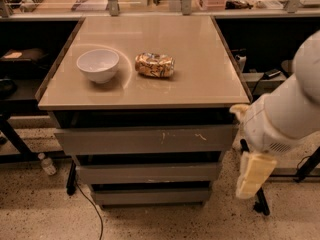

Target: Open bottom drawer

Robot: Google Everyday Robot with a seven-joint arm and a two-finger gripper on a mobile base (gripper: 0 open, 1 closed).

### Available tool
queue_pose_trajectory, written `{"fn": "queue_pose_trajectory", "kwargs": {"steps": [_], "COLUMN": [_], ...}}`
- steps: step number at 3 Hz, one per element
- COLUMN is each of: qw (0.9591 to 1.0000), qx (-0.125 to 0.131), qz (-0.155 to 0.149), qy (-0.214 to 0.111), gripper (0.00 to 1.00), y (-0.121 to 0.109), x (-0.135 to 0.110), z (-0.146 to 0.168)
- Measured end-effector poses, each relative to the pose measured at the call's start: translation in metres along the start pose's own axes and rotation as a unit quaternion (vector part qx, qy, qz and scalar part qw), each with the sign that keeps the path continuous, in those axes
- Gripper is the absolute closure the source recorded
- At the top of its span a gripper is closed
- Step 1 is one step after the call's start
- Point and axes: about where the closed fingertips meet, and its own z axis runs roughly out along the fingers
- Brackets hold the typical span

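The bottom drawer (152, 196) sits lowest in the stack under the table (200, 59), just above the speckled floor. It has the narrowest of three grey fronts. The front is plain and flat, and none of the inside shows. Only a dark gap separates it from the middle drawer (147, 173) above. The top drawer (145, 140) is the widest and carries pale scratches right of its centre.

The hand (248, 186) hangs at the right of the stack, at about 3 o'clock from the bottom drawer. It is a cream slab pointing down toward the floor. It is outside the drawer's right end and clear of it, touching no front. Its lower tip is level with the bottom drawer's front, and its upper part is level with the middle drawer. The hand is spread, though it reads as one pale block from here. It holds nothing that can be seen. The white arm (285, 109) runs up from it toward 1 o'clock and out of the right edge.

On the table, a white bowl (98, 64) stands left of centre. A crumpled gold packet (155, 65) lies just beside it at 3 o'clock, apart from it. A small bottle (48, 164) lies on the floor at 9 o'clock from the drawers.
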Motion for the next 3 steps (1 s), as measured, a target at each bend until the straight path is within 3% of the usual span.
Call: {"fn": "queue_pose_trajectory", "kwargs": {"steps": [1,2,3], "qw": [0.999,0.995,0.9952], "qx": [-0.043,-0.096,-0.094], "qz": [-0.01,0.01,0.009], "qy": [-0.007,-0.026,-0.026], "gripper": [0.0,0.0,0.0], "y": [0.023,0.038,0.038], "x": [0.011,0.033,0.032], "z": [0.092,0.187,0.186]}}
